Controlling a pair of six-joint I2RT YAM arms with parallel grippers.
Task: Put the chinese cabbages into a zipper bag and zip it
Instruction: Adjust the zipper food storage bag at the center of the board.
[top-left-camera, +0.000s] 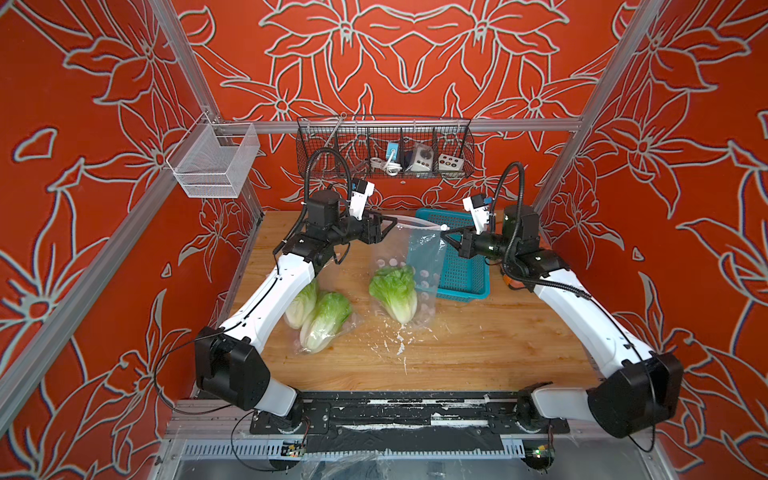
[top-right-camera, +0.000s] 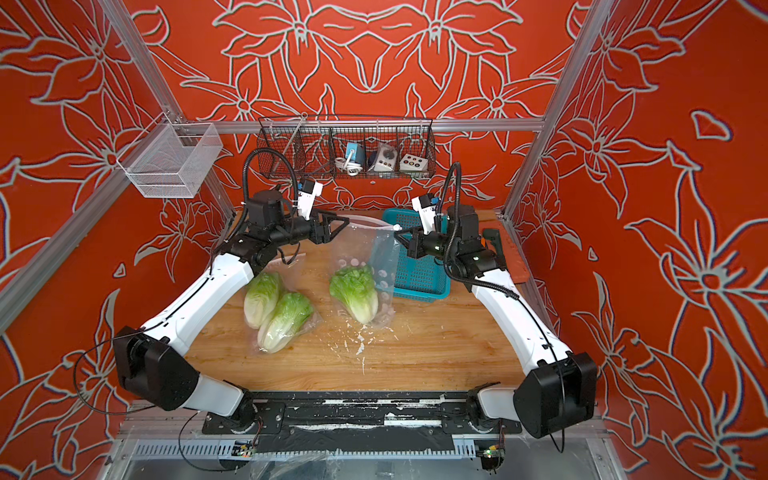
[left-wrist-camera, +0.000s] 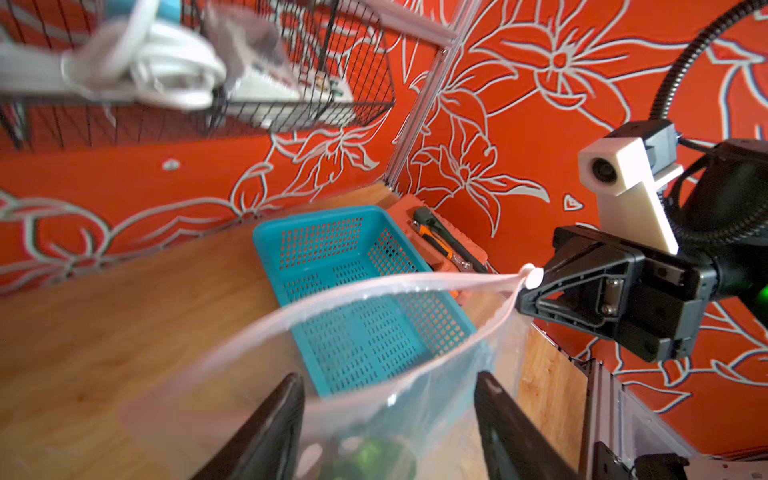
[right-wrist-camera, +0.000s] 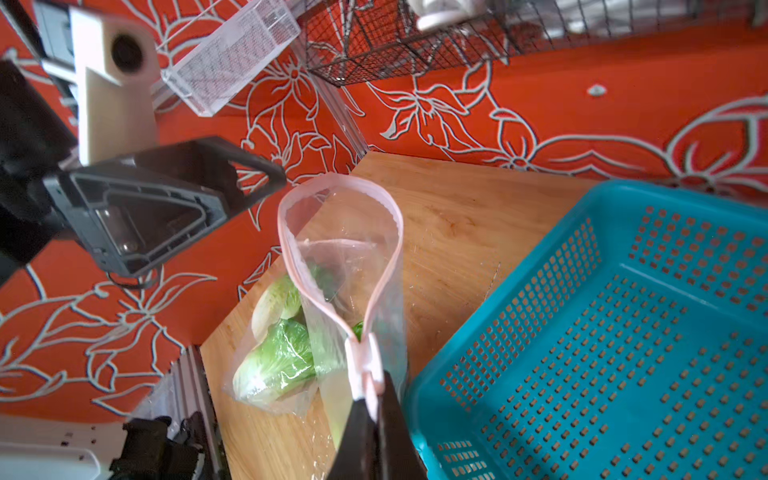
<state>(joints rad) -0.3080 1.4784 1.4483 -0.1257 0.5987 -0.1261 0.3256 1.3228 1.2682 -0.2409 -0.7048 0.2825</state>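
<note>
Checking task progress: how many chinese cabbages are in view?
3 cabbages: one inside the zipper bag; two side by side on the table by the left arm. None seems hidden.

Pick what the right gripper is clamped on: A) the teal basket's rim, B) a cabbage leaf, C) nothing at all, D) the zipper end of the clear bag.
D: in the right wrist view the right gripper is shut on the pink zipper strip at one end of the mouth of the zipper bag.
</note>
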